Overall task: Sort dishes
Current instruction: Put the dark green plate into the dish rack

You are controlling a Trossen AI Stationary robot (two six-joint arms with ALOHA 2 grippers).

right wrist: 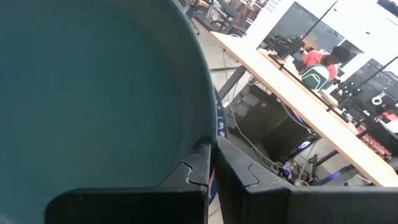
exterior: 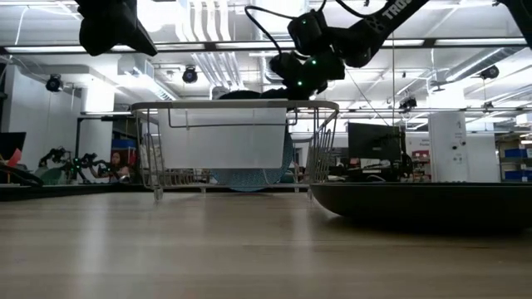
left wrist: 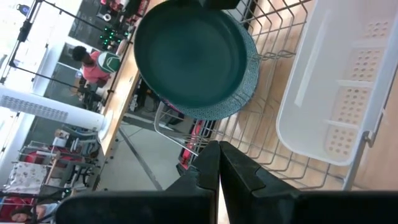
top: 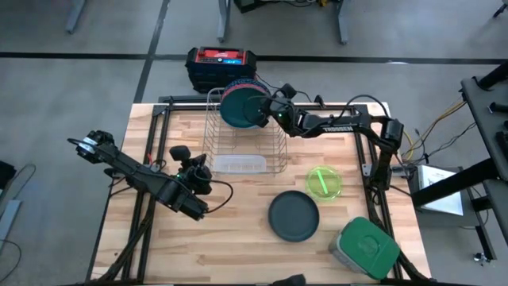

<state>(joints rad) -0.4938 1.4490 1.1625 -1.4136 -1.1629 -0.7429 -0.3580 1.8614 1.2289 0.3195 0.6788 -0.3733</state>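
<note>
Overhead camera: silver wire rack (top: 242, 131) stands at the table's far middle, a white cutlery tray (top: 240, 164) along its near side. The right gripper (top: 263, 109) reaches over the rack's far end, clamped on the rim of a dark teal plate (top: 236, 106) held on edge over the rack with a blue-speckled plate (top: 238, 86) just behind it. The left gripper (top: 182, 152) waits near the rack's near left corner, fingers together and empty. A dark green plate (top: 294, 215) lies flat on the table's near right part; a neon-green bowl (top: 324, 182) sits between it and the right arm's base; a grey container with green lid (top: 365, 248) occupies the near right corner.

Table-level camera: right gripper (exterior: 293, 79) hangs above the rack (exterior: 237, 149); dark green plate (exterior: 420, 203) lies at right.

Left wrist camera: closed fingertips (left wrist: 211, 165) point toward the upright teal plate (left wrist: 189, 53).

Right wrist camera: fingers (right wrist: 199, 165) pinch the teal plate's (right wrist: 93, 93) rim. A person sits at a far desk.
</note>
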